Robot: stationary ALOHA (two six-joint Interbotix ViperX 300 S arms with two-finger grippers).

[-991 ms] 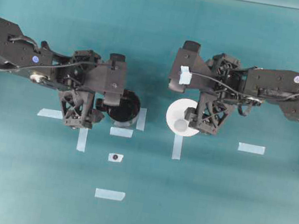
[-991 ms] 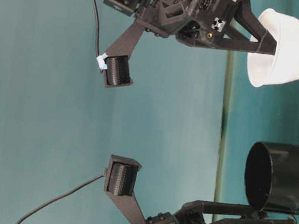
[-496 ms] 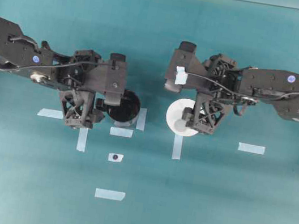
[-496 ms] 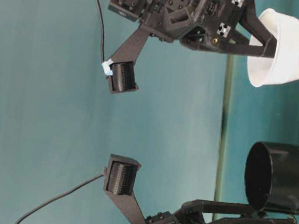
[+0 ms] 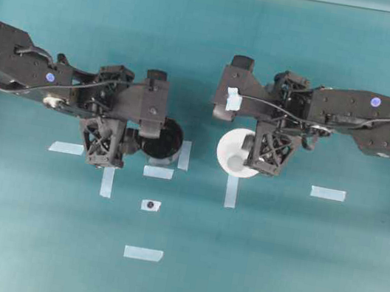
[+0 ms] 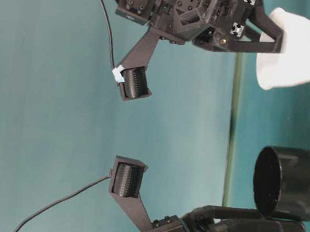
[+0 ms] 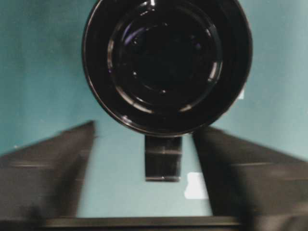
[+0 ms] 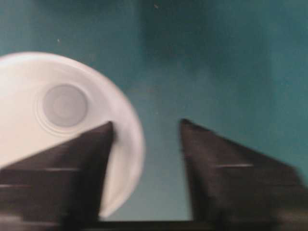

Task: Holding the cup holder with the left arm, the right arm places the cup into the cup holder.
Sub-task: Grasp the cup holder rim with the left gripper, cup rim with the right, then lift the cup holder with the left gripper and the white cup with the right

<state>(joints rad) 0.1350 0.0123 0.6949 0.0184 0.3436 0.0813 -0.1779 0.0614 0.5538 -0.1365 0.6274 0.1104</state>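
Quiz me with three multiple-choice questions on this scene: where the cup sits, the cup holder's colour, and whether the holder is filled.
1. In the overhead view, the cup stands: A right of the cup holder; B inside it; C left of it.
2. The cup holder is: A white; B black; C red.
3. The cup holder is: A tipped over; B filled; C empty.
Key: 1 A, it stands apart on the right; 2 B, glossy black all round; 3 C, the left wrist view shows its bare bottom.

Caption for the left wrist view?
Left gripper fingers flank the black cup holder handle, not yet touching it.
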